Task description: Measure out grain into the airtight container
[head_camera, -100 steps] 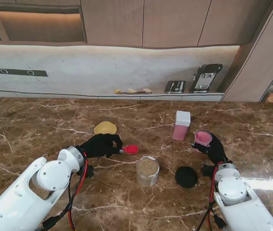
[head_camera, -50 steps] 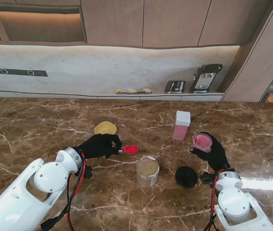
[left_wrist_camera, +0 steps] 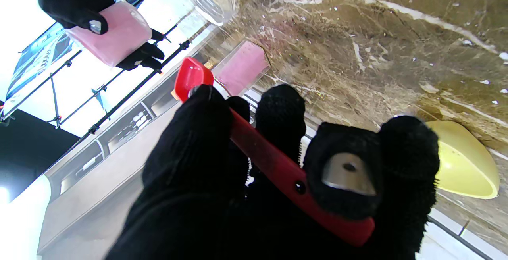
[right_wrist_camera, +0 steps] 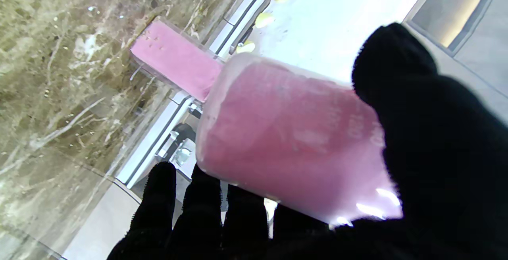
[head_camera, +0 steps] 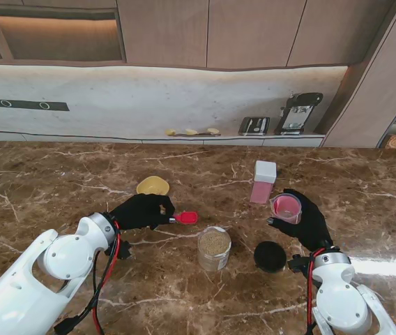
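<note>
with the red measuring spoon (head_camera: 187, 218) clamped in the left hand (head_camera: 142, 210) left of centre and the pink cup (head_camera: 286, 206) gripped by the right hand (head_camera: 302, 220), grain has yet to be scooped from the open jar (head_camera: 214, 248) at lower centre.

The stand camera looks steeply down over the desk (head_camera: 58, 174) from above. Each wrist camera peers closely along its fingers; all three share the pink-filled container (head_camera: 263, 183) (left_wrist_camera: 241, 68) (right_wrist_camera: 176, 58).
</note>
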`<state>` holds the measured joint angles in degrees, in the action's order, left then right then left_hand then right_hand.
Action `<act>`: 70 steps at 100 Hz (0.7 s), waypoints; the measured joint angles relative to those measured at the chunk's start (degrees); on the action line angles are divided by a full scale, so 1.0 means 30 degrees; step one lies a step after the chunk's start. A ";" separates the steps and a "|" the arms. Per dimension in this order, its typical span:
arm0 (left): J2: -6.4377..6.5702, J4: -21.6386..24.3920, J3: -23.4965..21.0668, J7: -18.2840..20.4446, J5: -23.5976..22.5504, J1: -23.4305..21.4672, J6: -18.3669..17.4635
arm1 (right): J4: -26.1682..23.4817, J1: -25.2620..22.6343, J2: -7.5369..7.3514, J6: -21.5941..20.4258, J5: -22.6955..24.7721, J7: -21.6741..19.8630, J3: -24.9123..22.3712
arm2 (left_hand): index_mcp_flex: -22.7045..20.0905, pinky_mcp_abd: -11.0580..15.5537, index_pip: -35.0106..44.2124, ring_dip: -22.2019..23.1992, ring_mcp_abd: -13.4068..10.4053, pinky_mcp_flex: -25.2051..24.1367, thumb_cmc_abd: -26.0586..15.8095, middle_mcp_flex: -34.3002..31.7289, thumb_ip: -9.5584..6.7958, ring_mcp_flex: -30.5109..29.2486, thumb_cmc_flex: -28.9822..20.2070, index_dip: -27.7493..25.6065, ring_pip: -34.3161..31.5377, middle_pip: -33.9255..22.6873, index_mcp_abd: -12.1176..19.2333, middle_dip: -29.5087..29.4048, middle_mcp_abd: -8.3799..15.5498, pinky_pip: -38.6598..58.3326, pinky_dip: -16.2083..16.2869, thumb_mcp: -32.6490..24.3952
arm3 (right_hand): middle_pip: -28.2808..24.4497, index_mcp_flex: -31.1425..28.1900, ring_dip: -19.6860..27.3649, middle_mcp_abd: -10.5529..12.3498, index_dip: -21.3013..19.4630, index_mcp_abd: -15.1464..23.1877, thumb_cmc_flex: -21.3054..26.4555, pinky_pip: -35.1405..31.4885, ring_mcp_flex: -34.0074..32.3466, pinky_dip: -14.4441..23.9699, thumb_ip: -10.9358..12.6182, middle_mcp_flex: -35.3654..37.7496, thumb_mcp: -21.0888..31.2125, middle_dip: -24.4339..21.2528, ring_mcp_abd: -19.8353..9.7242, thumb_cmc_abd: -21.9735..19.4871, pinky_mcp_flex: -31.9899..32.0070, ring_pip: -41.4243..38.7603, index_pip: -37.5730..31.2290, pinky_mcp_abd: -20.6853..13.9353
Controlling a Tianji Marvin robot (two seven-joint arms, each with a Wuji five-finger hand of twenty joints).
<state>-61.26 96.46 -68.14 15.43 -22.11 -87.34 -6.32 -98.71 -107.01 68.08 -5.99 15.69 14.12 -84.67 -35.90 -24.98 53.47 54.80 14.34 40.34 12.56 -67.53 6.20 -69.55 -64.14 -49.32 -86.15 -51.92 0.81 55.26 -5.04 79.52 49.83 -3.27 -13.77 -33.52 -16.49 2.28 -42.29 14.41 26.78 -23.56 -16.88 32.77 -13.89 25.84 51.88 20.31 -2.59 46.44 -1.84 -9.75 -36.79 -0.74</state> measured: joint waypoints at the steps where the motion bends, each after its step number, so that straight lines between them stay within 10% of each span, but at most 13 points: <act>1: 0.0007 0.0016 -0.0007 0.0024 -0.0006 -0.0002 0.0000 | -0.0100 -0.0061 -0.0008 0.0012 0.0025 0.0001 -0.0012 | 0.0000 0.0000 0.0000 0.0000 0.0000 0.0000 0.0000 0.0000 0.0000 0.0000 0.0000 0.0000 0.0000 0.0000 0.0000 0.0000 0.0000 0.0000 0.0000 0.0000 | 0.0000 0.0000 -0.0020 -0.0005 0.0000 -0.0007 0.0000 0.0000 -0.0200 0.0000 0.0000 0.0015 0.0000 0.0000 0.0027 0.0000 -0.0009 -0.0090 0.0000 0.0000; 31: 0.0143 0.0191 -0.0034 0.0393 -0.0105 0.0002 0.0001 | -0.2915 -0.1511 -0.0113 0.0111 0.0751 0.0997 0.0773 | 0.0000 0.0000 0.0000 0.0000 0.0000 0.0000 0.0000 0.0000 0.0000 0.0000 0.0000 0.0000 0.0000 0.0000 0.0000 0.0000 0.0006 0.0000 0.0000 0.0000 | -0.0460 0.0000 -0.0243 -0.0220 0.0000 -0.0109 0.0000 -0.0229 -0.0812 0.0005 -0.0076 0.0952 0.0000 0.0000 0.0219 0.0000 -0.0371 -0.0907 -0.0207 0.0070; 70: 0.0281 0.1098 -0.0601 0.1182 -0.0445 -0.0487 -0.0183 | -0.6677 -0.2605 -0.0549 0.0554 0.1827 -0.1733 0.0265 | 0.0000 0.0000 0.0000 0.0000 0.0000 0.0096 0.0000 0.0000 0.0000 0.0000 0.0000 0.0000 0.0000 0.0000 0.0000 0.0000 0.0014 0.0000 0.0000 0.0000 | -0.0904 0.0000 -0.0758 -0.0575 0.0128 -0.0543 -0.0083 -0.1599 -0.2855 0.0266 -0.0112 0.3530 0.0003 0.0311 0.1434 -0.0015 -0.1771 -0.1455 -0.0616 0.0741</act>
<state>-60.41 99.76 -69.94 18.97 -23.45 -88.80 -6.87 -118.74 -114.83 66.44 -4.33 21.17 8.92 -83.88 -35.90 -24.98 53.47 54.80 14.34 40.63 12.56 -67.53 6.20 -69.55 -64.14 -49.31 -86.15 -51.92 0.81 55.26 -5.00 79.52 49.83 -3.27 -16.49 -33.52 -18.77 0.55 -41.91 12.78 26.53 -28.35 -25.45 33.57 -14.23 36.43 51.89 21.24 1.71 46.40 -7.15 -14.11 -38.64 1.48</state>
